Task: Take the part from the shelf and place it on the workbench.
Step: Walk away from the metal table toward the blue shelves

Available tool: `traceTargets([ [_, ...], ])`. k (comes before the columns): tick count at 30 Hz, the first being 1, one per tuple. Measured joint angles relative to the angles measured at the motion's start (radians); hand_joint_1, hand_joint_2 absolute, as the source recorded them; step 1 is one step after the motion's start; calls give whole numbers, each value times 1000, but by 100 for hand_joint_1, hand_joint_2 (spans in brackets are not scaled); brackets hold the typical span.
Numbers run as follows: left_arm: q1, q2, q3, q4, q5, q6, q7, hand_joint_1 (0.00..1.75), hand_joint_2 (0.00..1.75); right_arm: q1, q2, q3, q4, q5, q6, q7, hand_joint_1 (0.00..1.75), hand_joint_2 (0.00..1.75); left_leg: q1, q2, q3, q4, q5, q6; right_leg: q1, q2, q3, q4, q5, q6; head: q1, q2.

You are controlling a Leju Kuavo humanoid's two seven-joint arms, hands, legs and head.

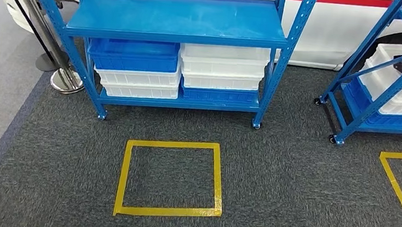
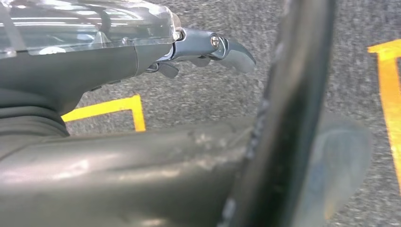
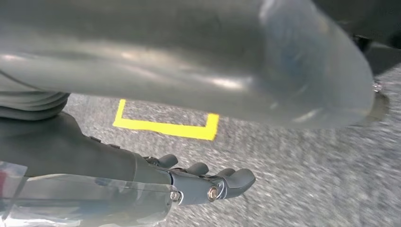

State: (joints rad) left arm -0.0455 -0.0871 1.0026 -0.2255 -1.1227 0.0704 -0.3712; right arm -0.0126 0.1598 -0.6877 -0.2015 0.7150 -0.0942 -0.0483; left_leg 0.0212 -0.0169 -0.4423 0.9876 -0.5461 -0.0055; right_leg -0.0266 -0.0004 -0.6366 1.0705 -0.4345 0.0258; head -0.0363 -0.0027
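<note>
The part cannot be made out; the blue shelf (image 1: 179, 28) ahead carries blue bins (image 1: 135, 55) and white bins (image 1: 223, 66) on its lower level. Both arms hang over the grey carpet (image 1: 292, 183). The left robot hand (image 2: 208, 52) and right robot hand (image 3: 208, 182) hold nothing, fingers loosely apart. Yellow tape squares (image 1: 170, 178) mark the carpet below them.

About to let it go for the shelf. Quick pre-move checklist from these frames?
1. Shelf ahead in head view: ok.
2. Part to pick: cannot tell; top level looks bare, lower level holds stacked bins.
3. Left hand holds nothing, hanging over carpet: ok.
4. Right hand holds nothing: ok.
5. Carpet between floor square and shelf free of obstacles: ok.
6. Workbench location: cannot tell.
</note>
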Motion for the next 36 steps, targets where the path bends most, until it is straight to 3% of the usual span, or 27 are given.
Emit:
traceTargets([
  [3,-5,-1,0,0,0,0,0,0,0,-3,0,0,1,0,0,1,0,0,-1,-2,12,7,-3,-20,6,0,15,-22,-21,-32,0,0],
  [5,-7,-2,0,0,-1,0,0,0,0,-1,0,0,1,0,0,2,0,0,1,3,-14,73,18,-27,6,-3,43,-32,-37,-48,0,0],
  [7,-7,-3,0,0,-1,0,0,0,0,1,-1,0,1,0,-1,1,0,0,1,9,-101,205,21,-31,9,-6,80,-45,-55,-58,0,0],
  [9,-4,-3,0,0,-1,0,0,0,0,1,-1,0,1,0,-1,1,0,0,-2,11,-199,303,-37,-28,14,-5,120,-58,-78,-62,0,0],
  [11,2,-4,0,0,-2,0,0,0,0,1,-1,-1,1,1,-1,1,0,0,-7,11,-253,297,-97,-16,22,-2,165,-67,-105,-65,0,0],
  [12,5,-4,1,0,-4,0,0,0,0,2,-1,-1,1,2,-1,1,0,0,-12,11,-265,262,-93,-5,27,-2,188,-71,-120,-66,0,0],
  [13,8,-4,2,0,-5,0,0,0,0,3,-1,-2,1,3,-1,1,0,0,-20,11,-271,209,-49,12,33,-3,211,-75,-136,-67,0,0],
  [15,14,-1,5,0,-6,0,0,0,0,5,3,-4,4,4,-1,2,0,0,-42,6,-271,105,105,47,40,-2,249,-81,-168,-66,1,0],
  [16,17,0,6,0,-7,0,0,0,0,5,4,-6,5,4,-1,2,0,0,-51,2,-268,73,168,58,42,0,262,-83,-181,-64,2,0],
  [17,19,0,7,0,-7,0,0,0,0,3,5,-6,6,4,-1,2,0,0,-57,-3,-266,60,200,62,42,3,270,-84,-189,-61,2,0],
  [21,17,1,8,-1,-7,1,0,0,0,-3,5,-7,5,4,-1,2,0,0,-60,-4,-249,56,191,59,41,4,289,-88,-195,-58,3,0],
  [22,11,3,9,-1,-8,1,0,0,0,-8,6,-8,4,5,-1,2,0,0,-58,-3,-225,50,173,62,39,4,260,-20,-176,-52,3,0],
  [23,5,4,11,-2,-8,1,0,0,0,-12,7,-9,3,6,0,1,0,0,-55,-3,-196,44,151,66,35,3,211,65,-171,-45,3,0],
  [24,0,3,12,-2,-8,0,0,0,0,-15,6,-10,2,7,0,0,0,0,-51,-4,-167,38,127,72,31,3,146,157,-180,-35,3,0],
  [25,-3,3,14,-2,-8,0,0,0,0,-17,6,-11,2,8,0,0,0,0,-46,-6,-136,33,105,75,26,3,72,242,-209,-26,3,0],
  [27,1,1,15,-2,-8,0,0,0,0,-10,4,-14,2,9,-1,0,0,0,-41,-13,-92,33,68,71,18,3,0,246,-311,-15,3,0],
  [28,4,0,15,-2,-8,0,0,0,0,-6,2,-15,2,9,-1,0,0,0,-38,-17,-68,33,49,67,15,3,-23,219,-327,-11,3,0],
  [29,7,-1,15,-2,-8,0,0,0,0,1,1,-16,2,9,-1,0,0,0,-35,-19,-47,33,29,62,13,2,-42,177,-294,-9,3,0],
  [32,8,-5,16,0,-9,0,0,0,0,15,-1,-19,4,10,0,0,0,0,-36,-23,5,36,-30,45,14,3,-76,40,-37,-16,3,0],
  [33,7,-6,16,0,-10,0,0,0,0,14,-2,-19,5,10,0,0,0,0,-37,-24,23,37,-43,39,15,4,-72,19,10,-24,3,0],
  [35,2,-7,16,0,-13,0,0,0,0,8,-2,-19,4,12,0,0,0,0,-37,-22,27,73,-29,28,15,5,-42,7,15,-41,3,0],
  [36,-2,-7,17,0,-15,0,-1,0,0,5,-2,-20,4,13,0,0,0,0,-36,-17,4,125,-1,23,13,5,-24,-2,3,-49,3,0],
])
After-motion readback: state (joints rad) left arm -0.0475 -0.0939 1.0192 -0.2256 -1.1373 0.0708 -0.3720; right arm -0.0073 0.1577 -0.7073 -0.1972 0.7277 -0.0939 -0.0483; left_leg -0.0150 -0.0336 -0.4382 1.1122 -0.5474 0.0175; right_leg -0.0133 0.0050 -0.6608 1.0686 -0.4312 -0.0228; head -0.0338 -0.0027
